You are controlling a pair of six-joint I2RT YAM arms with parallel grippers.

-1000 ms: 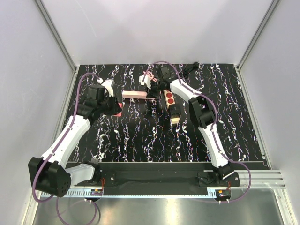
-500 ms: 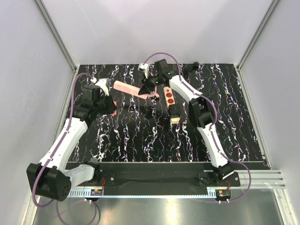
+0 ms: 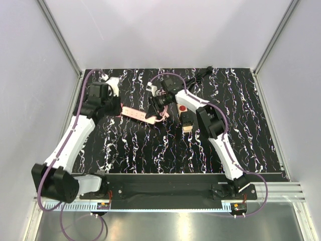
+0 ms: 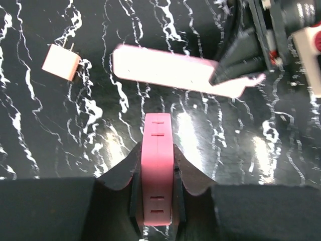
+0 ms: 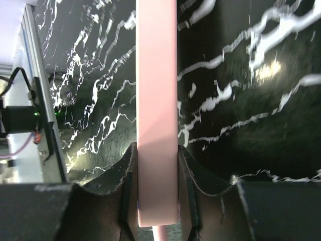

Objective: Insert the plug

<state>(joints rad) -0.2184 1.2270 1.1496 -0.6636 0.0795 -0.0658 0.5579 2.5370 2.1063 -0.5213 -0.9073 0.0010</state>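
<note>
I see the left hand (image 4: 157,168) clenched on a deep pink socket strip (image 4: 157,145), slotted face up, over the black marbled tabletop (image 4: 50,125). The right hand (image 5: 157,173) is grasping one end of a pale pink bar (image 5: 157,100), which lies crosswise just beyond the socket strip. The plug (image 4: 60,61), a small pink cube with two prongs, sits on the tabletop near the bar's free end, and neither hand holds it.
</note>
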